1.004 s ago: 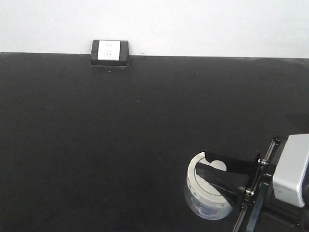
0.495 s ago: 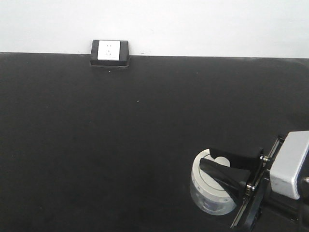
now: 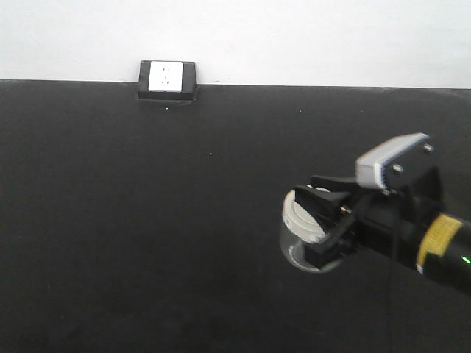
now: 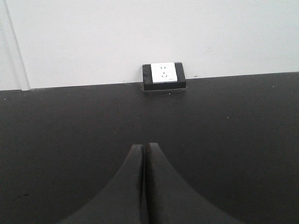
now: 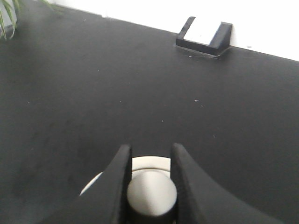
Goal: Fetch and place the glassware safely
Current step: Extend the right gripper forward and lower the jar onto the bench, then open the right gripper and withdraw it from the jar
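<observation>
Black tabletop; right jaws tight on knob of jar, left jaws together

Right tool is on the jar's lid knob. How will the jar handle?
The right tool flanks only the knob, so the glass jar may drop away if its lid sits loose. It looks tilted, so it may swing. Glass: probably fragile.

This looks like a bare lab or test room: a matte black worktop runs to a plain white wall, with a black-framed white power socket at its far edge.
</observation>
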You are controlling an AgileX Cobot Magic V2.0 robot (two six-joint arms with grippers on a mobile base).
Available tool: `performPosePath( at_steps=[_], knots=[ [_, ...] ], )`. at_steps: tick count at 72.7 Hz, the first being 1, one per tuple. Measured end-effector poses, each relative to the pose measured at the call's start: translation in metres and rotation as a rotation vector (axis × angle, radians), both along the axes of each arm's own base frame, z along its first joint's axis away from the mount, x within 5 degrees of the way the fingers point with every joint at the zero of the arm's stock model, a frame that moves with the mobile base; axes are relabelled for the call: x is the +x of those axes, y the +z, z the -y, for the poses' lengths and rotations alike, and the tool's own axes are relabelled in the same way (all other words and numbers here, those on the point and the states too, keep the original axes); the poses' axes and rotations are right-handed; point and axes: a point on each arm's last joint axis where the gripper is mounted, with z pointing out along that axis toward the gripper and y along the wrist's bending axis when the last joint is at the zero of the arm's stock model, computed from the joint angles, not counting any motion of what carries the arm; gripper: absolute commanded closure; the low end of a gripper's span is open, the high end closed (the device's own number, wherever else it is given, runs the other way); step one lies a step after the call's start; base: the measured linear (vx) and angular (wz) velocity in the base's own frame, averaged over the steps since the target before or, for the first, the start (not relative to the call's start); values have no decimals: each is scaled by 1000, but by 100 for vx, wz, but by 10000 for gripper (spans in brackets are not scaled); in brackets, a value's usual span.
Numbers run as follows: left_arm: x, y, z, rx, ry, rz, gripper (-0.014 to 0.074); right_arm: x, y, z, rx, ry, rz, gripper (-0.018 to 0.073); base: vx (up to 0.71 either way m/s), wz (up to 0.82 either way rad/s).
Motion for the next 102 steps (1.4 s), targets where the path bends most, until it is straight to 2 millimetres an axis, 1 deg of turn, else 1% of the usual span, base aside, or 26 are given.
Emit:
performPosePath(
  at_steps=[9,17,27,38,47,63,81,92,102],
  knots=[
    [0,0,0,0,0,0,603,25,-6,-13,-6,18,-8,560,0,0],
    [0,0,0,0,0,0,603,49,-13,-22,17,-4,-18,560,0,0],
    [0,0,0,0,0,0,603,77,-33,-31,28,-43,-12,560,0,0],
    [0,0,0,0,0,0,603,95,-58,-33,52,-107,-2,557,0,0],
    [0,0,0,0,0,0,603,103,-77,-35,39,-124,-1,552,0,0],
    [0,0,0,0,0,0,603,111,-102,-39,42,-121,-13,542,0,0],
    [0,0,0,0,0,0,603,116,-120,-43,54,-101,22,526,0,0],
    [0,0,0,0,0,0,603,118,-130,-45,35,-78,79,514,0,0],
    [0,0,0,0,0,0,603,119,-138,-45,14,-73,80,492,0,0]
  ],
)
